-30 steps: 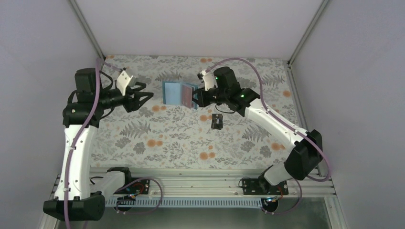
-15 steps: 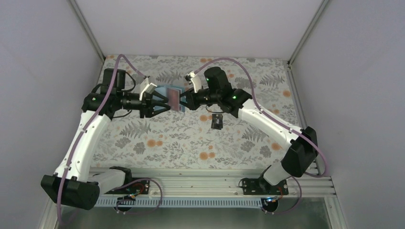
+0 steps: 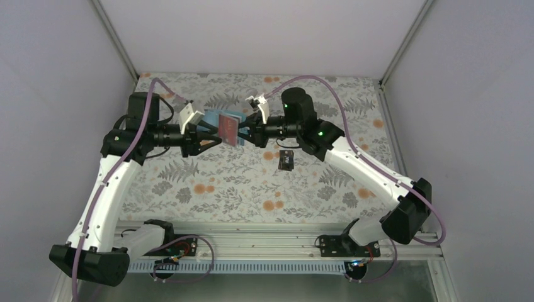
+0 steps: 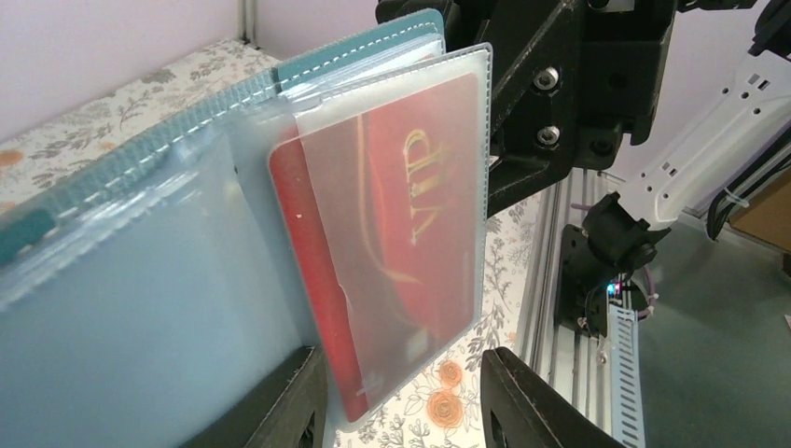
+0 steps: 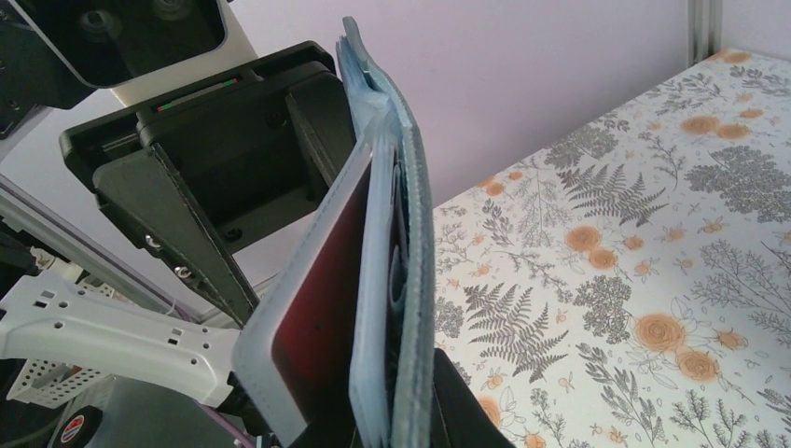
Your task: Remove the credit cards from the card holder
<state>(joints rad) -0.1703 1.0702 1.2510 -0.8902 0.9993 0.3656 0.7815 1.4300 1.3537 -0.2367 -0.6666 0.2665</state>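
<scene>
Over a floral cloth (image 3: 208, 182), the right gripper (image 3: 244, 134) is clamped on the holder (image 4: 140, 280), which hangs open and upright in the air. The left gripper's (image 4: 401, 364) jaws stand apart astride the red card (image 4: 401, 233), which sits in a clear pocket (image 4: 466, 140). A black card (image 3: 286, 160) lies on the cloth.

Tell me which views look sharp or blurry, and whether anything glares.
Top view: evenly lit, sharp, soft shadows. Left wrist view: the red card reads clearly through its milky sleeve, no strong glare, but the near blue pocket is blurred. Right wrist view: the card holder is soft up close, the cloth behind crisp.
</scene>
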